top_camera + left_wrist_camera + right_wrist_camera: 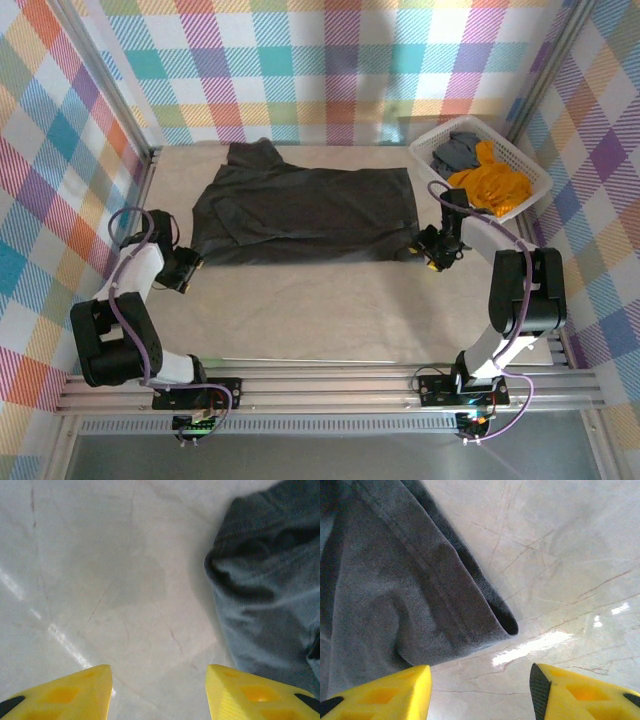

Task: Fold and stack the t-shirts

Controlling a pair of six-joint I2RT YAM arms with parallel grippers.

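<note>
1. Top external view: the charcoal t-shirt (305,215) lies spread flat on the table (320,320) at the middle of the frame. A flap juts from its upper left, and whether that is a sleeve or the collar is hard to make out.
2. At the upper right, a white basket (530,170) holds the orange t-shirt (490,182) and the grey t-shirt (458,152). Both are bunched up and partly hidden by each other and by the basket wall.
3. The left gripper (190,268) sits just off the charcoal shirt's lower-left corner and the right gripper (425,255) at its lower-right corner. From here the jaw gaps are too small to judge, and so is any contact with the cloth.
4. Left wrist view: the left gripper (159,692) has its 2 yellow jaws, cut off by the bottom edge, standing wide apart with nothing held. Bare table (100,580) lies between them. The charcoal t-shirt (265,595) is a blurred, rumpled edge on the right side, cut off by the frame. It runs down behind the right-hand jaw, and contact cannot be told.
5. Right wrist view: the right gripper (480,692) is likewise spread wide and holds nothing, with glare on the table (570,555) between its jaws. The charcoal t-shirt (395,590) fills the left half. Its stitched hem and dark open fold are plain here, though from above they read as 1 flat dark patch.
</note>
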